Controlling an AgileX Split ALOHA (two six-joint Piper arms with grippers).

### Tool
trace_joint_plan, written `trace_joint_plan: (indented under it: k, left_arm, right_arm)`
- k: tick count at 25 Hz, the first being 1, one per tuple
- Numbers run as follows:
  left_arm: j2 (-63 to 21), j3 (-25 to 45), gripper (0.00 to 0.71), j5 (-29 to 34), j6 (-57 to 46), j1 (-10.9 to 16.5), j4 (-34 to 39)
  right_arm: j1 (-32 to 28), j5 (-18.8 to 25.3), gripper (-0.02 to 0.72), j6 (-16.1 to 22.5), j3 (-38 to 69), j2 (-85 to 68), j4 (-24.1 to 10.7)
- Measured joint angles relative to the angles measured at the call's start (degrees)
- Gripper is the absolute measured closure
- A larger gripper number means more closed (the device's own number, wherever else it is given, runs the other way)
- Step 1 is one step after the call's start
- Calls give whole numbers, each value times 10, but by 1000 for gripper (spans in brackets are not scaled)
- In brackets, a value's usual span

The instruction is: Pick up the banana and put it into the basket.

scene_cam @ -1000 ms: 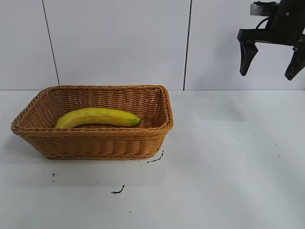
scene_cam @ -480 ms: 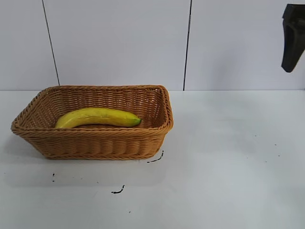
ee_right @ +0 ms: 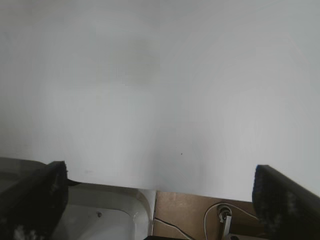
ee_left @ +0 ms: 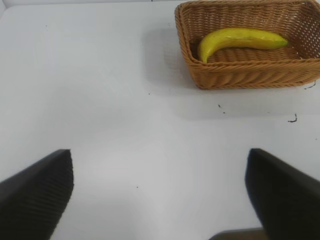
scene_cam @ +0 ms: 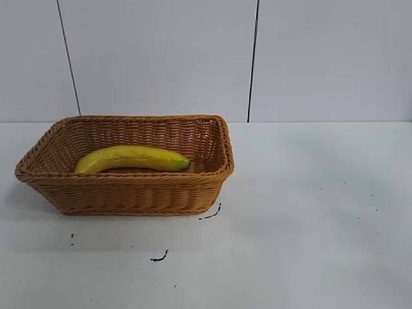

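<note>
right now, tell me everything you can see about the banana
The banana is long, gently curved and bright yellow, with a greenish tip at the end nearer the middle of the table in the exterior view. Its skin looks smooth and whole. It lies on its side inside the woven basket, along the basket's length, resting on the wicker floor; its blunter end sits close to one short wall. Nothing else is in the basket with it, and no gripper touches it.

Left tool and right tool gape wide
</note>
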Motion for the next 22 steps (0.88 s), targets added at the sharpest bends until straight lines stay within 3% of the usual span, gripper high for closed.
trace_joint_plan:
  k: [5,22]
  left_arm:
    - [0,0,17,0,0,0,0]
    - [0,0,17,0,0,0,0]
  right_arm:
    - [0,-25,13,0,22,-104,1]
    - [0,-25,13,0,24,-463,4]
